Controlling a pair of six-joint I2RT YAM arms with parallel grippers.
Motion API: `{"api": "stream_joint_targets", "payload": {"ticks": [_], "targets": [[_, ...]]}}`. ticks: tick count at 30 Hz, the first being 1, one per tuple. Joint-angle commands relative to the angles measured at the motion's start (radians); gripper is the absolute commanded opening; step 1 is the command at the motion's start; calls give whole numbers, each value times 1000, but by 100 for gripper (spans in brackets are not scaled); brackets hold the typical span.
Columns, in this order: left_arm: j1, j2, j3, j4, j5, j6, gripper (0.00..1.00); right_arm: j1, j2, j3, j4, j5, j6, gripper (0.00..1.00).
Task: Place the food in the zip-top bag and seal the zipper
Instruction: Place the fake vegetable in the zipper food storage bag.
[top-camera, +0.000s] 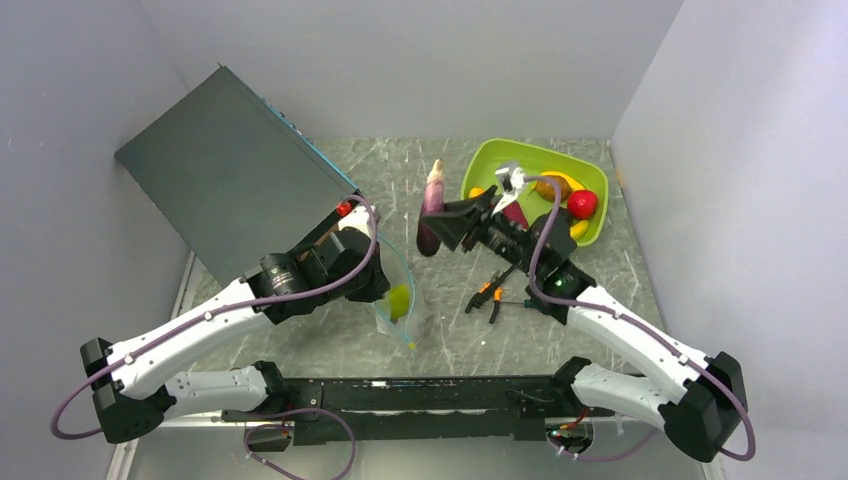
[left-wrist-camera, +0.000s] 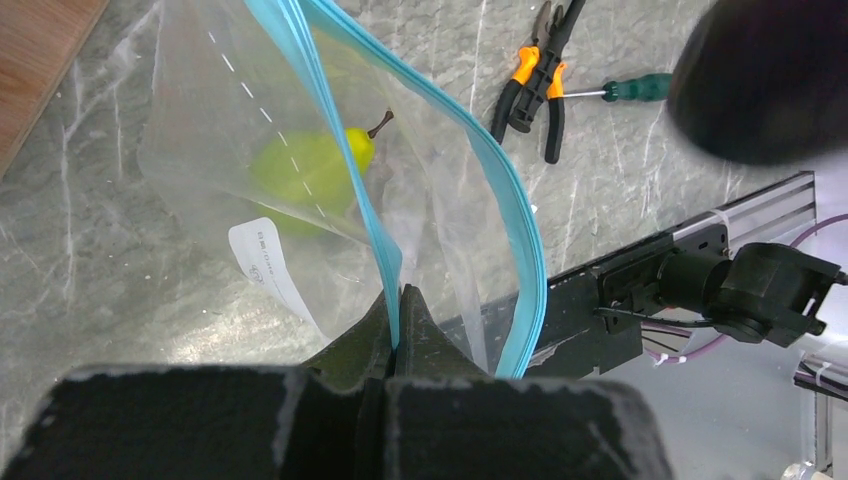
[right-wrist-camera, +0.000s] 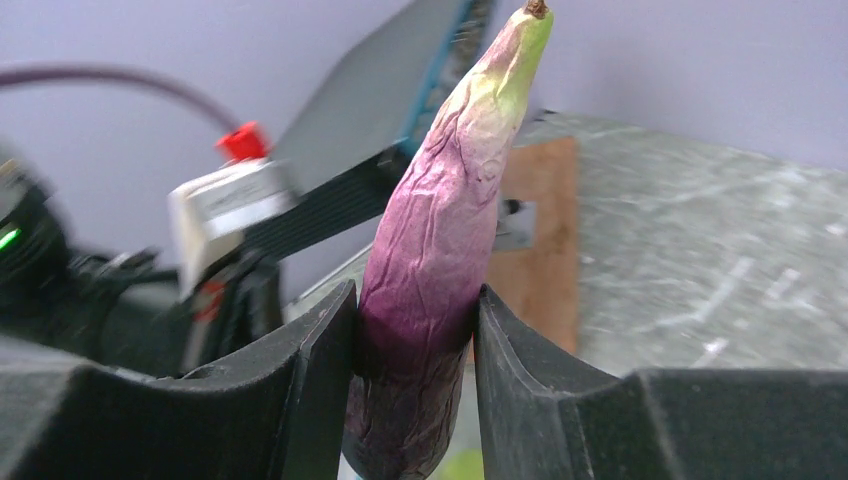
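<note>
Holding the zip-top bag (left-wrist-camera: 200, 100) open is the job of my left gripper (left-wrist-camera: 398, 300): its jaws are clenched on one strand of the blue-green zipper (left-wrist-camera: 385, 255), and the other strand hangs apart from it, so the mouth gapes. One green fruit (left-wrist-camera: 305, 170) already lies inside the bag, which sags to the table below my left wrist. My right gripper (right-wrist-camera: 415, 330) grasps the purple eggplant (right-wrist-camera: 440, 220) low on its body, stem end pointing away from the jaws, raised above the table between the bag and the lime-green tray (top-camera: 500, 155). I judge the step in hand to be the transfer of this piece to the bag. The next move calls for aligning the eggplant lengthwise with the gap between the zipper strands, lowering it past them, and only then releasing. A red piece (top-camera: 582, 203) and yellow bananas (top-camera: 560, 183) lie in the tray, so the loading is far from done and the sealing is not yet begun.
</note>
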Motion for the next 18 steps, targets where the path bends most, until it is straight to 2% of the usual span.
{"api": "stream_joint_targets", "payload": {"ticks": [1, 4, 8, 11, 18], "targets": [[-5, -42, -2, 54, -8, -26, 0, 120, -55, -82, 246, -107, -77, 0], [-5, -59, -20, 76, -2, -36, 0, 224, -57, -127, 306, -121, -173, 0], [-5, -80, -42, 102, 20, -46, 0, 358, -39, -172, 382, -34, -311, 0], [-5, -97, -55, 125, 33, -53, 0, 407, -10, -204, 465, 7, -350, 0], [-6, -119, -66, 157, 45, -68, 0, 492, 48, -262, 536, 116, -515, 0]]}}
